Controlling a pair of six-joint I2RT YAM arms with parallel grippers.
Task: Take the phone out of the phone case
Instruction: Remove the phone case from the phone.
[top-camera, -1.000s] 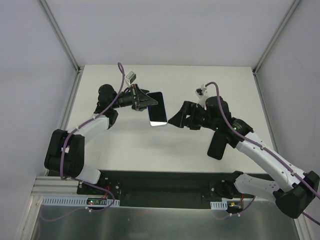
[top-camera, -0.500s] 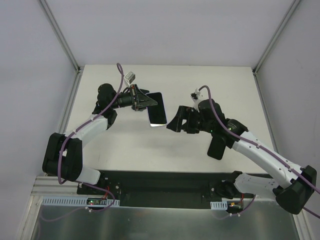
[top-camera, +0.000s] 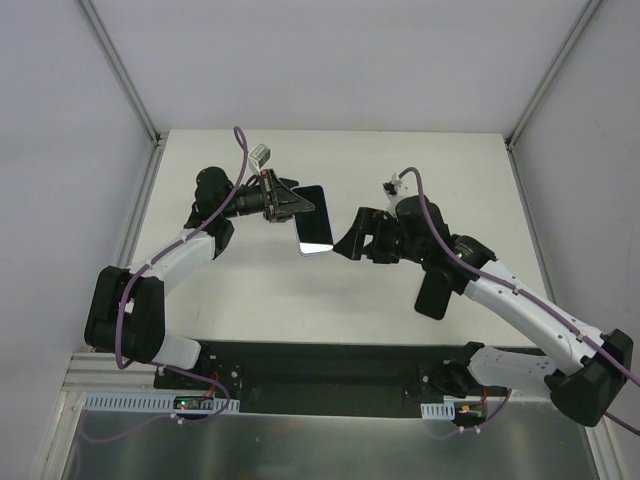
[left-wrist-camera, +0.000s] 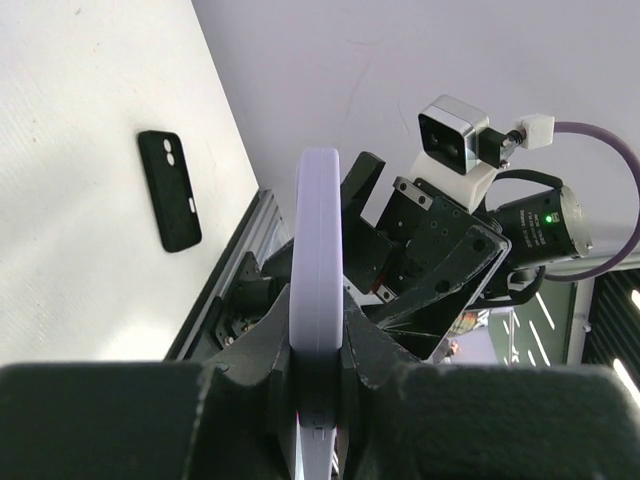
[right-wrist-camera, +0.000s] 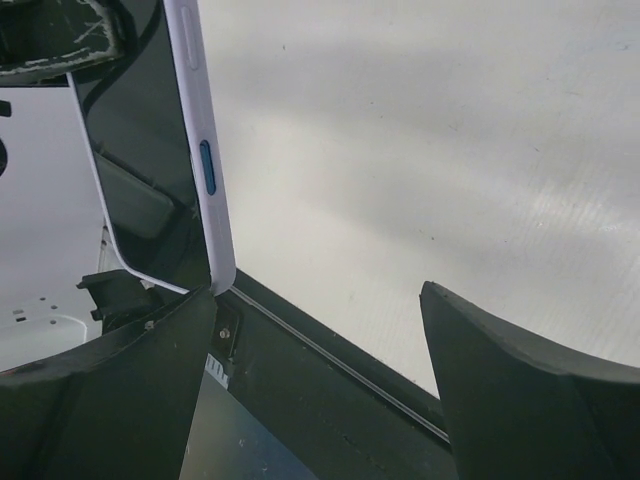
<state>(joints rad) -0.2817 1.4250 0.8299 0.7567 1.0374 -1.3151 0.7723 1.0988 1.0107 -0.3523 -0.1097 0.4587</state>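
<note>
The phone, lilac-edged with a dark glass screen, is held off the table, and my left gripper is shut on its upper end. In the left wrist view the phone stands edge-on between the two fingers. The black phone case lies empty on the table beside the right forearm, also seen in the left wrist view as the case. My right gripper is open just right of the phone's lower end. In the right wrist view the phone sits just above the left finger, with nothing between the fingers of the right gripper.
A black strip runs along the table's near edge, with metal frame posts at the back corners. The right arm's wrist camera faces the left wrist camera at close range.
The right gripper has stayed beside the phone's lower end, still open. The left gripper holds the phone almost where it was.
</note>
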